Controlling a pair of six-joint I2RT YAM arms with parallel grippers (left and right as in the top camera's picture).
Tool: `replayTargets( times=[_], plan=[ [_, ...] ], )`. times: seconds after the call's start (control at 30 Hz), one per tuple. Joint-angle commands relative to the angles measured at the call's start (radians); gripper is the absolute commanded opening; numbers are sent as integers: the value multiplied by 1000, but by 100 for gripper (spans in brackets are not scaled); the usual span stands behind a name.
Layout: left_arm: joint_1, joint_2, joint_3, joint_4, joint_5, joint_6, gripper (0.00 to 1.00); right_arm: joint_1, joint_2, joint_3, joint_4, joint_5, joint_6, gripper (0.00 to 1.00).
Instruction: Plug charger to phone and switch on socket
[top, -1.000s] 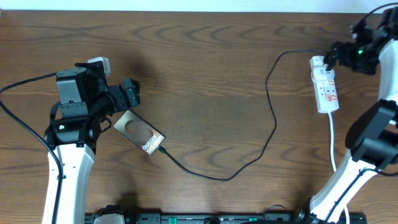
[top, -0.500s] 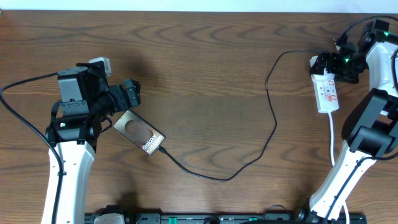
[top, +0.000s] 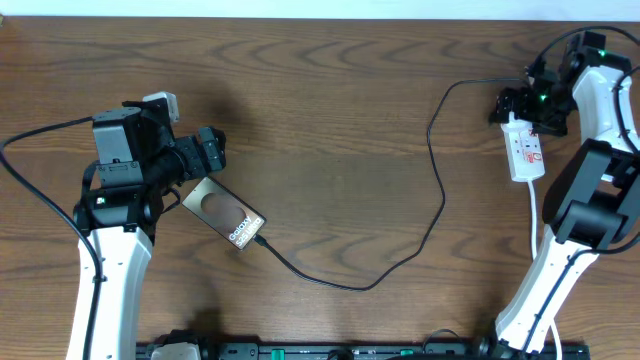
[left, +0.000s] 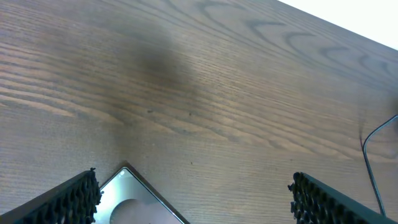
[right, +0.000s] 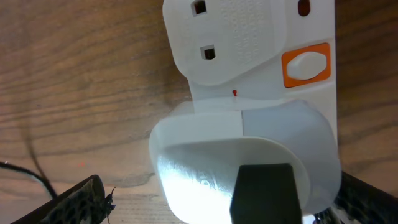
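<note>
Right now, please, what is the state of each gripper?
Left gripper: open, holding nothing.
Right gripper: open, its fingers on either side of the white adapter, not gripping it.

You work on a dark brown wood-grain table (top: 330, 120) that fills the overhead view. Beyond its far edge you see a plain white strip (top: 300, 8). Lighting is even; a soft shadow (top: 235, 105) falls on the tabletop.
</note>
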Motion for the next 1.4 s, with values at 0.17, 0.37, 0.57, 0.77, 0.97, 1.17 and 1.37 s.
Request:
replayTargets(
  times=[0.17,0.37,0.57,0.77,0.97,1.17,1.37],
  plan=[
    [-3,4,1,-5,-14,21,96,91,10,-31,6,-101,79,99],
    [-3,4,1,-13,-14,22,96,92,10,-113,63,-250,90,99],
    [-3,4,1,-13,-14,25,96,93,10,-200,128,-311,123,96],
    [-3,4,1,-13,-14,25,96,95,10,-233,167,-347,142,95],
    [-3,4,1,-13,-14,25,96,86,-13,-231,181,-181,209,99],
    [-3,4,1,-14,-14,25,96,34,-122,-198,178,1,286,99],
    [-3,4,1,-58,-14,24,96,-36,-340,-151,161,158,296,99]
  ],
)
